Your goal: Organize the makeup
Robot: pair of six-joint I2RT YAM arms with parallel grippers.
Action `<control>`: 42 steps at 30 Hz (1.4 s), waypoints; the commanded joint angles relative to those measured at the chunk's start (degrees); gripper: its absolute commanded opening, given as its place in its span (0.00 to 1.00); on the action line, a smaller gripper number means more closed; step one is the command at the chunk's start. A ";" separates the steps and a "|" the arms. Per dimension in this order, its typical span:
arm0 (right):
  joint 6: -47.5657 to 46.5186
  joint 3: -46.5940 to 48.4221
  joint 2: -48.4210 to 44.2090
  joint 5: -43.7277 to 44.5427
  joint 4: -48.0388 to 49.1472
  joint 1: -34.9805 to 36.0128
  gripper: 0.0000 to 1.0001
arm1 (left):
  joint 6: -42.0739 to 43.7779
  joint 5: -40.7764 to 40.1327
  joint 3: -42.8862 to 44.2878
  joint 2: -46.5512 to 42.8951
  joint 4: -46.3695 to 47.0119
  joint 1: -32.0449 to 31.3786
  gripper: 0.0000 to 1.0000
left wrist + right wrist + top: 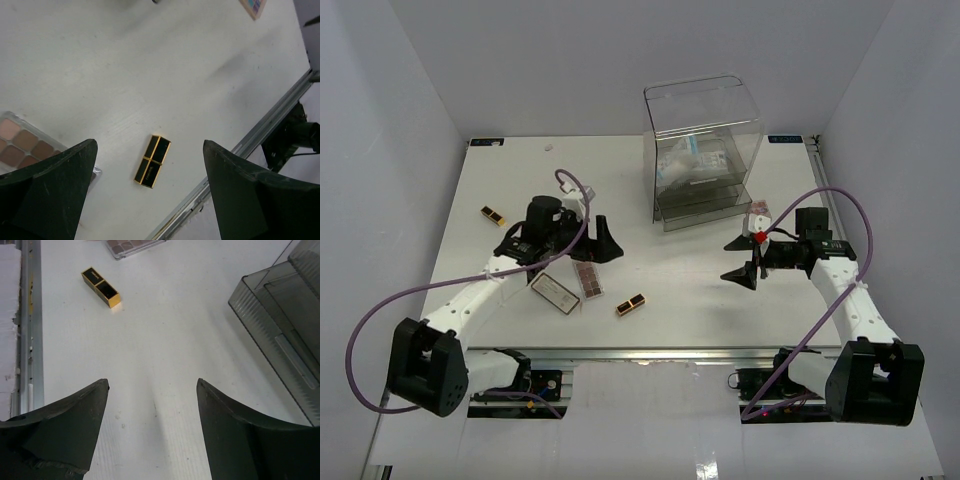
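The small black-gold rectangular lipstick tube (pixel 152 168) lies on the white table (pixel 100 75) beneath the wide-open, empty left gripper (pixel 149 143). It is judged light, rigid and probably slick, best pinched across its narrow sides. The right gripper (pixel 152 380) is likewise spread, empty.
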 commanded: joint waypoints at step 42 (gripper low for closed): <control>8.90 -0.04 -6.17 -2.59 -2.33 -4.00 0.76 | 4.78 -38.82 13.25 27.00 -14.34 -34.13 0.52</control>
